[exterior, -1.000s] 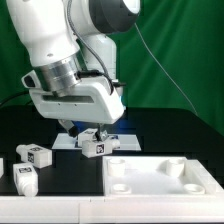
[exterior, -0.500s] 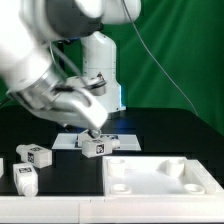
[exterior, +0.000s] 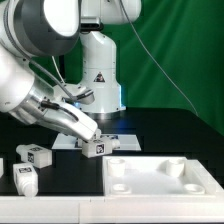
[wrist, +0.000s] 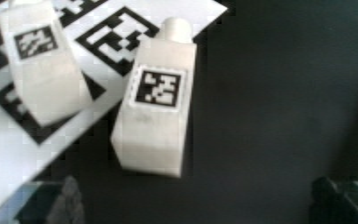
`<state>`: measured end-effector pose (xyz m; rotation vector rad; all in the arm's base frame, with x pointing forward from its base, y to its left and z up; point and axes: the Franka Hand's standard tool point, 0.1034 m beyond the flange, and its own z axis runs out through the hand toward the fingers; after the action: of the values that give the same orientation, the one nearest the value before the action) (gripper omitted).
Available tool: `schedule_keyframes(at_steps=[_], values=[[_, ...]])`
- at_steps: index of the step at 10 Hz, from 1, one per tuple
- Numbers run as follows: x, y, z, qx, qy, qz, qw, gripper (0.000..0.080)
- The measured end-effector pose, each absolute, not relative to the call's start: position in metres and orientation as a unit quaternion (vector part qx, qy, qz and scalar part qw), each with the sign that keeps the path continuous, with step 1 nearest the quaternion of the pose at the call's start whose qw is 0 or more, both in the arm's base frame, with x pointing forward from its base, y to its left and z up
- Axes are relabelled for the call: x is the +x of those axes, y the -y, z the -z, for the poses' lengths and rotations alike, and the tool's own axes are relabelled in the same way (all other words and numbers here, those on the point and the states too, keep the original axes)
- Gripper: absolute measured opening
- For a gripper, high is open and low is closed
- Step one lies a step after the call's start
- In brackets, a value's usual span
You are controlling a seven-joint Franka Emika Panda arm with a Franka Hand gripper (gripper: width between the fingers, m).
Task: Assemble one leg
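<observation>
In the wrist view a white leg [wrist: 158, 105] with a black-and-white tag lies on the black table, partly over the edge of the marker board [wrist: 108, 40]. A second leg [wrist: 39, 72] lies on the board beside it. My gripper [wrist: 202, 205] is open and empty, its dark fingers [wrist: 51, 200] wide apart, hovering short of the nearer leg. In the exterior view the gripper [exterior: 86, 128] hangs tilted just above and left of that leg [exterior: 95, 146]. The second leg is hidden behind the hand there.
Two more legs [exterior: 36, 154] [exterior: 25, 179] lie at the exterior view's left. The large white slab with round corner sockets [exterior: 155, 178] lies at the front right. The marker board [exterior: 118, 141] sits behind the slab, in front of the robot base [exterior: 100, 80].
The arm has swung and tilted over; the hand has turned and shifted slightly toward the exterior view's left. No part has moved.
</observation>
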<state>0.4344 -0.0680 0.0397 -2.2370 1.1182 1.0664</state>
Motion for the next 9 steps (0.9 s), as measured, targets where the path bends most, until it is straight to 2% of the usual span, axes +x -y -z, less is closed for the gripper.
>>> schedule_keyframes(at_steps=[3, 5, 7, 8, 9], values=[[0.406, 0.06, -0.024, -0.786, -0.415, -0.41, 0.204, 0.0648], [0.399, 0.052, -0.013, -0.785, -0.418, -0.413, 0.196, 0.0648], [0.402, 0.048, -0.01, -0.79, -0.413, -0.409, 0.193, 0.0648], [0.401, 0.048, -0.01, -0.79, -0.413, -0.409, 0.193, 0.0547], [0.402, 0.048, -0.01, -0.79, -0.413, -0.409, 0.193, 0.0411]])
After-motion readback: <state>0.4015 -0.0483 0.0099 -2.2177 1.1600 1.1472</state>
